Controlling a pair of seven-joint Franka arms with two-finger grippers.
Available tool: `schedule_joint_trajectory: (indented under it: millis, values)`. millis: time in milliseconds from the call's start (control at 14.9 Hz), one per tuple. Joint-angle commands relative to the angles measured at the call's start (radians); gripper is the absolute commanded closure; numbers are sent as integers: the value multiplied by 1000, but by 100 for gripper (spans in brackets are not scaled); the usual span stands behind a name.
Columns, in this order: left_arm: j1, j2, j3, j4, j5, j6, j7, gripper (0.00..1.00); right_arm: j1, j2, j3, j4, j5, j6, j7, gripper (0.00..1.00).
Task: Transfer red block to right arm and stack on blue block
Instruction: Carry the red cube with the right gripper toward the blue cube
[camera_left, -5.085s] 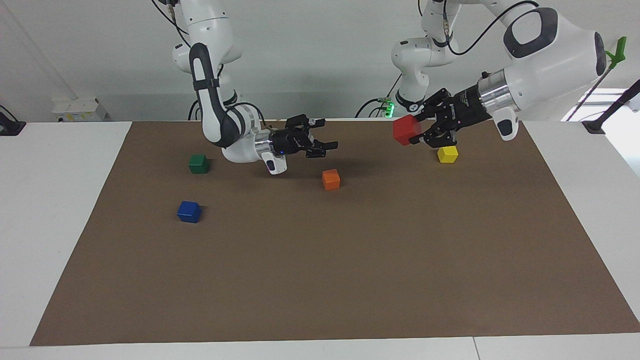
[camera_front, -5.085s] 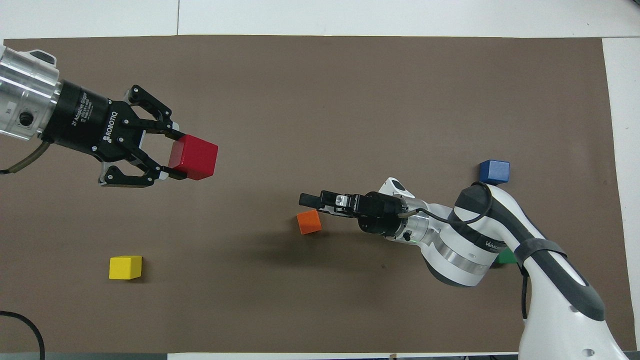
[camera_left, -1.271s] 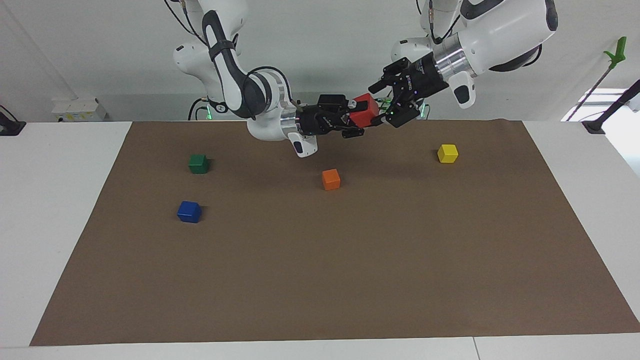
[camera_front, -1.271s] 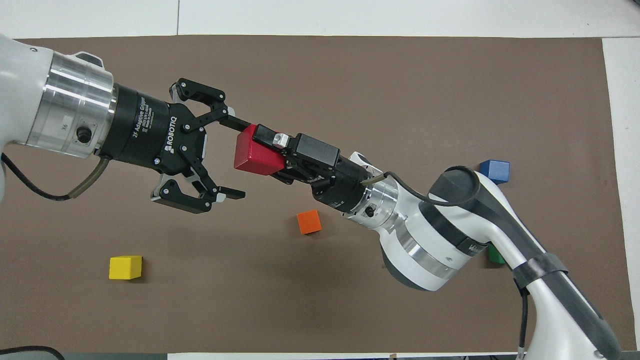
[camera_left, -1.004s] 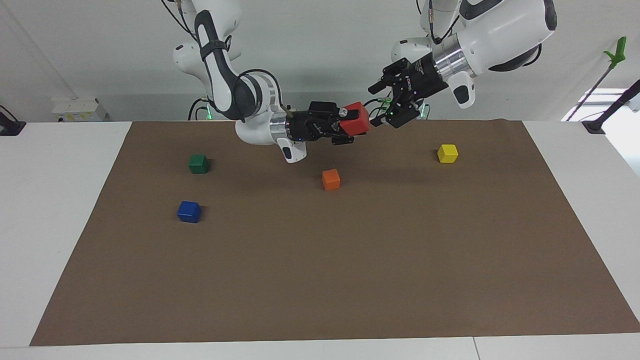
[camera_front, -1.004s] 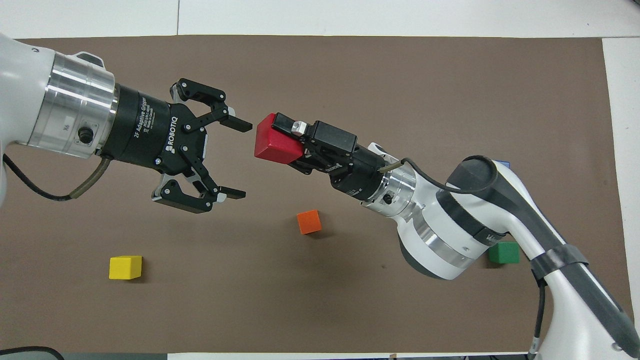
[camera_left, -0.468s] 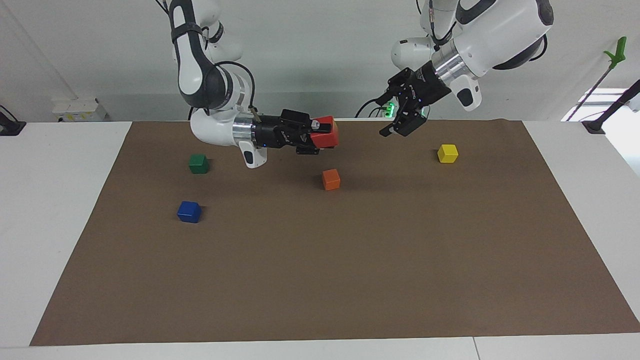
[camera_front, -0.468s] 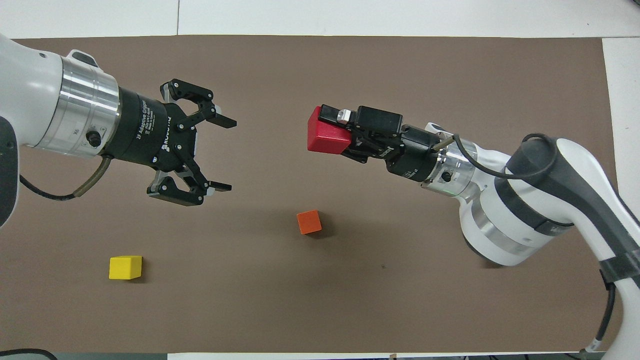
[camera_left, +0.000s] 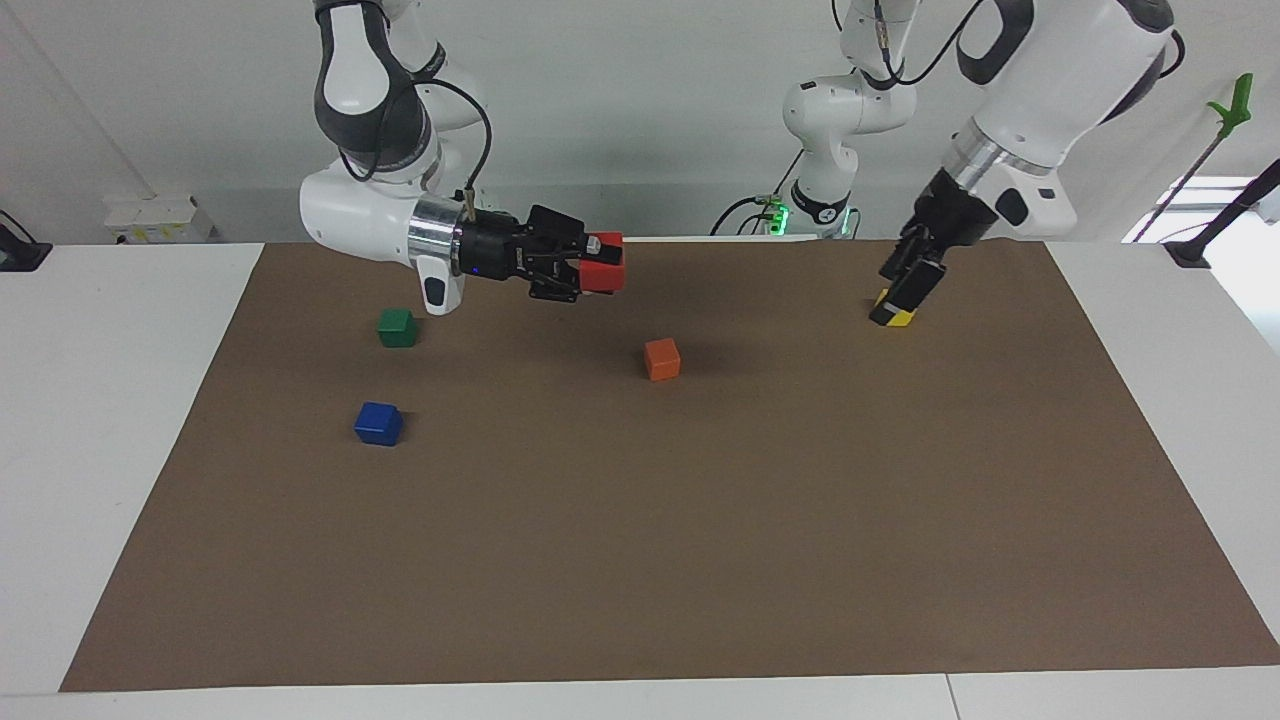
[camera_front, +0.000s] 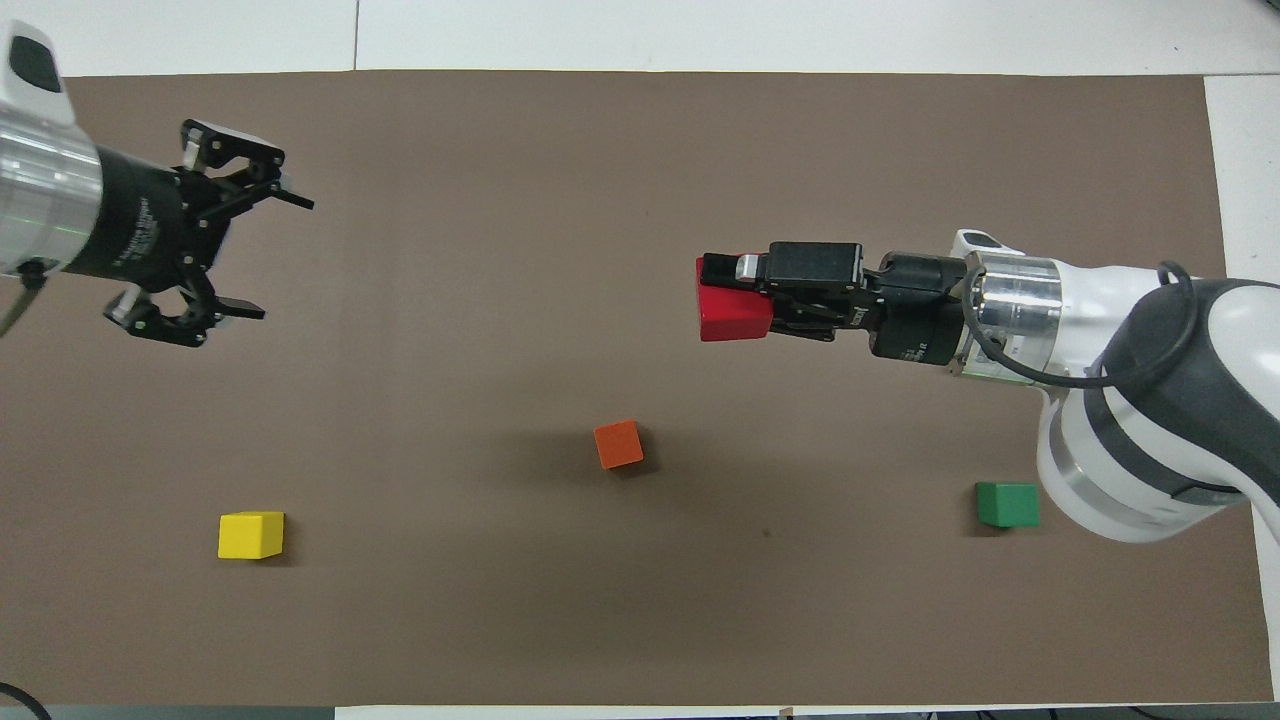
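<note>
Fingers of the right gripper (camera_left: 597, 272) are clamped on the red block (camera_front: 730, 312), one above it and one below, holding it in the air over the brown mat (camera_left: 700, 520) with the wrist lying level; the right arm (camera_front: 1150, 380) reaches in from its own end of the table; the left gripper (camera_front: 255, 255) hangs with its fingers spread apart and nothing between them, up over the yellow block (camera_front: 251, 534) in the facing view; the blue block (camera_left: 378, 423) sits on the mat toward the right arm's end, with nothing on it, farther from the robots than the green block (camera_left: 397, 327); the orange block (camera_front: 619, 444) lies near the middle of the mat, well apart from the others.
</note>
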Motion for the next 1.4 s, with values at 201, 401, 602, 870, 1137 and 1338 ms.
schedule_joint_trajectory:
  millis: [201, 401, 602, 870, 1137, 1338]
  values:
    - [81, -77, -6, -128, 188, 29, 516, 0, -58, -59, 4, 17, -372, -27, 122, 100]
    - [99, -96, -2, -162, 262, 18, 812, 0, -85, -78, 4, 56, -640, -86, 186, 100]
    - [101, -110, -4, -191, 305, 20, 896, 0, -133, -87, 4, 105, -832, -182, 202, 100]
    - [95, -110, -6, -199, 303, 38, 896, 0, -158, -79, 7, 147, -1107, -242, 225, 100]
    - [87, -113, -6, -204, 302, 32, 881, 0, -153, -84, 12, 130, -1377, -242, 280, 100]
    - [90, -114, -7, -216, 291, 53, 870, 0, -156, -81, 12, 98, -1490, -229, 281, 100]
